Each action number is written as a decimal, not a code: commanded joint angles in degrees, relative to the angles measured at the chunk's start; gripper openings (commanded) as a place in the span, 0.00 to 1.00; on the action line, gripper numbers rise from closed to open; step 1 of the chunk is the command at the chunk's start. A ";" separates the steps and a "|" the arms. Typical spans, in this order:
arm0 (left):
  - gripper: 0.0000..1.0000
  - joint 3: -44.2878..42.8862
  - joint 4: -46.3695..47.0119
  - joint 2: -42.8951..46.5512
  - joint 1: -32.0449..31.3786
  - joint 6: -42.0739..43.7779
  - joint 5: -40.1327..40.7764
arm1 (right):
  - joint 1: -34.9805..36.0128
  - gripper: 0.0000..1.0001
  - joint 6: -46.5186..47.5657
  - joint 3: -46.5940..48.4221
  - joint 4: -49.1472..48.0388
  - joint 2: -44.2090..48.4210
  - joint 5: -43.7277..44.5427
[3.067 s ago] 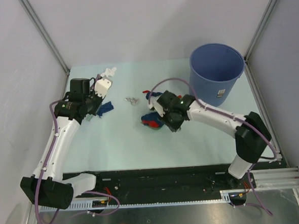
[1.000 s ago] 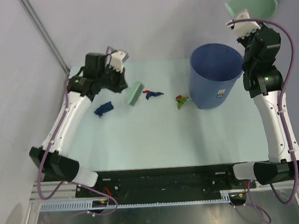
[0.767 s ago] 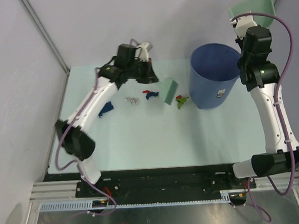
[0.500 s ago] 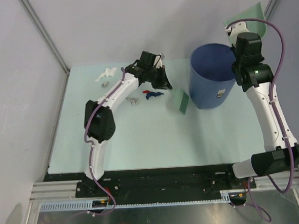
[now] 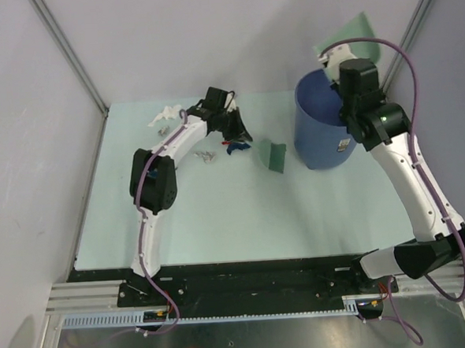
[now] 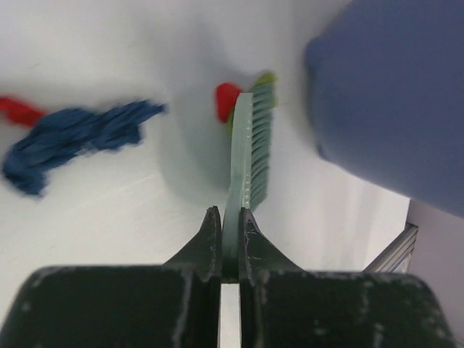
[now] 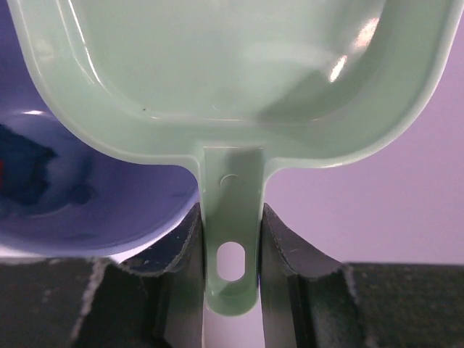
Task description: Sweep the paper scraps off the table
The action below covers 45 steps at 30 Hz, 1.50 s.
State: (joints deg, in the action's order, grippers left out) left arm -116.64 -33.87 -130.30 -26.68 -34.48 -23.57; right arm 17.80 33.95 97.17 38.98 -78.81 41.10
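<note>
My left gripper (image 5: 247, 135) (image 6: 230, 230) is shut on the sage-green brush (image 5: 276, 155) (image 6: 249, 152), whose bristles rest on the table (image 5: 219, 214) just left of the blue bin (image 5: 328, 129) (image 6: 391, 94). A red and green scrap (image 6: 227, 99) lies right behind the brush head. A dark blue and red scrap (image 5: 236, 147) (image 6: 72, 141) lies left of it. A grey scrap (image 5: 206, 154) and a white scrap (image 5: 166, 113) lie farther left. My right gripper (image 5: 342, 57) (image 7: 232, 246) is shut on the handle of the sage-green dustpan (image 5: 356, 31) (image 7: 217, 72), held high over the bin's rim.
The blue bin stands at the back right of the table, with dark scraps inside it (image 7: 22, 174). Grey walls and metal frame posts close in both sides. A black rail (image 5: 255, 279) runs along the table's front edge.
My left arm has swung the brush from the back left across to beside the bin. My right arm has brought the dustpan up and rightward over the bin.
</note>
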 commanded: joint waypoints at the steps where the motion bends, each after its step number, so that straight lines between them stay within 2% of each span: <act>1: 0.00 7.82 -0.59 8.21 5.49 5.99 6.16 | 9.25 0.00 -5.54 8.90 7.32 -0.91 -0.40; 2: 0.00 10.70 -0.59 10.40 6.10 8.26 6.78 | 12.40 0.00 -7.74 10.40 9.16 -1.61 -2.41; 5: 0.00 17.46 -0.50 14.79 9.26 11.09 6.35 | 16.11 0.00 -15.89 13.49 15.32 -3.63 -9.86; 9: 0.00 26.18 -0.32 21.39 11.64 15.22 6.08 | 20.51 0.00 -25.32 10.69 19.29 -3.11 -20.51; 10: 0.00 27.68 -0.24 22.71 11.91 17.15 6.08 | 20.60 0.00 -27.17 8.15 19.81 -2.85 -25.06; 11: 0.00 29.96 -0.23 25.25 12.17 18.21 6.17 | 20.69 0.00 -31.10 6.47 20.43 -2.50 -27.11; 15: 0.00 32.61 -0.32 31.24 12.26 22.69 4.86 | 20.69 0.00 -37.28 -4.16 21.05 -0.04 -35.81; 18: 0.00 32.70 -0.32 35.28 12.09 26.03 1.44 | 20.52 0.00 -38.35 -13.47 21.92 1.28 -43.62; 22: 0.00 31.83 -1.20 40.47 10.86 31.39 -2.00 | 20.95 0.00 -38.35 -18.68 24.29 -2.04 -50.14; 28: 0.00 30.33 -1.90 45.57 10.51 37.28 1.42 | 21.40 0.00 -35.80 -19.38 27.55 -10.13 -48.14; 31: 0.00 29.72 -1.91 44.35 8.05 42.45 8.34 | 21.31 0.00 -34.92 -19.47 27.55 -14.52 -45.25; 32: 0.00 28.67 -1.82 42.17 6.04 43.78 12.46 | 21.40 0.00 -34.40 -19.38 26.77 -15.58 -44.88; 35: 0.00 24.21 -1.82 36.38 2.96 46.78 17.05 | 21.48 0.00 -34.13 -18.94 25.62 -20.15 -44.27; 40: 0.00 15.93 -1.11 28.54 1.63 49.85 21.90 | 21.84 0.00 -34.13 -18.07 23.42 -24.98 -38.93; 45: 0.00 16.00 -1.11 24.49 0.14 51.27 25.94 | 22.72 0.00 -34.04 -15.69 21.14 -28.85 -37.24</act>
State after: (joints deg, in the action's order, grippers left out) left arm -97.84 -35.94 -104.62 -25.78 11.22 -2.46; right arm 39.75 -0.40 78.22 62.65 -105.23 0.45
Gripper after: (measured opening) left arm 0.051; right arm 0.320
